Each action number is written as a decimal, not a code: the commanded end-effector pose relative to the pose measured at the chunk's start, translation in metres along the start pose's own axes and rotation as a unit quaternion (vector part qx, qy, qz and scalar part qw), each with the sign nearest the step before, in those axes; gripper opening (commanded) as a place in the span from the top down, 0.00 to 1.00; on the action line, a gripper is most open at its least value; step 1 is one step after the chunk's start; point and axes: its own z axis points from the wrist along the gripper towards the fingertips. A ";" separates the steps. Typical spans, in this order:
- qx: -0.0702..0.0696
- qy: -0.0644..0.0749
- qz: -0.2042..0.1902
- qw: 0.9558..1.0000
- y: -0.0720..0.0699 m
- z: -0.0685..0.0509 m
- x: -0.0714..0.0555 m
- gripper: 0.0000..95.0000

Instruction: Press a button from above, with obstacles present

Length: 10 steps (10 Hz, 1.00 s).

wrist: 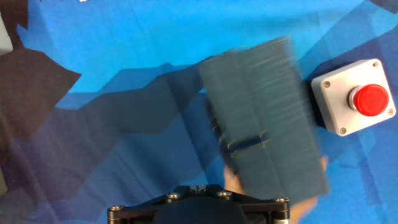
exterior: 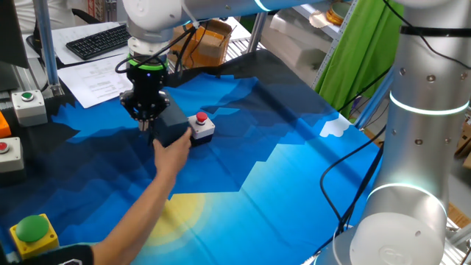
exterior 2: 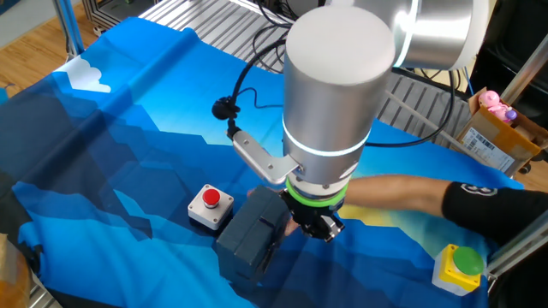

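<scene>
The button (exterior: 201,118) is a small red push-button on a white-grey square box (exterior: 204,129) on the blue cloth; it also shows in the other fixed view (exterior 2: 211,198) and at the right of the hand view (wrist: 371,99). The dark block (exterior: 171,126) stands right beside the box on its left, with a person's hand (exterior: 172,149) on it. The block also shows in the other fixed view (exterior 2: 253,233) and, blurred, in the hand view (wrist: 264,118). My gripper (exterior: 145,118) hangs just above and left of the block. Its fingertips show beside the block.
A person's arm (exterior: 125,213) reaches in from the front. A green button on a yellow box (exterior: 32,231) sits at the front left. Grey button boxes (exterior: 28,104) stand at the left edge. A keyboard (exterior: 99,40) and papers lie behind the cloth.
</scene>
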 end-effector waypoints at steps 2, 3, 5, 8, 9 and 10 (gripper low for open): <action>0.000 -0.001 0.001 1.000 0.001 0.001 -0.001 1.00; 0.000 -0.001 0.001 1.000 0.001 0.001 -0.001 1.00; 0.001 -0.002 0.001 1.000 0.001 0.001 -0.001 1.00; 0.005 0.004 -0.013 1.000 0.001 0.001 -0.001 1.00; -0.001 0.012 -0.022 1.000 0.001 0.001 -0.001 1.00; -0.005 0.014 -0.025 1.000 0.001 0.001 -0.001 1.00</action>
